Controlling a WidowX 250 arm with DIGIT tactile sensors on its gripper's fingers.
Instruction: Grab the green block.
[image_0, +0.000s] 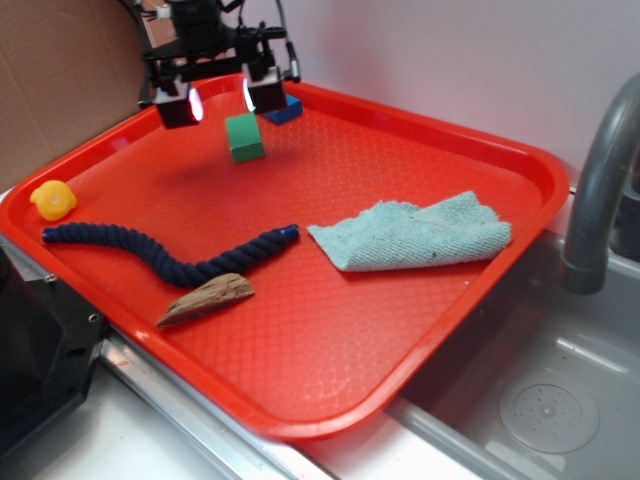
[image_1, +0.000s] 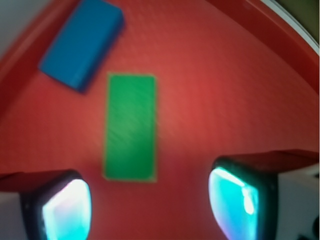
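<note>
Gripper (image_0: 222, 103) hangs over the far-left part of the red tray (image_0: 420, 350), jaws spread wide with nothing between them. Green block (image_0: 245, 137) sits on the tray just below and slightly forward of the jaws, not touched. In the wrist view the green block (image_1: 130, 127) lies lengthwise between the two lit fingertips (image_1: 235, 200), toward 12 o'clock from them, nearer the left pad. Blue block (image_1: 82, 42) is at 11 o'clock from the green one, tilted, close but apart; in the exterior view the blue block (image_0: 284, 110) is just behind the right finger. Elsewhere on the tray: yellow duck (image_0: 53, 200) at 9 o'clock, dark blue rope (image_0: 170, 255), wood piece (image_0: 207, 299), teal cloth (image_0: 410, 235) at 3 o'clock. Faucet (image_0: 600, 180) stands right of the tray.
</note>
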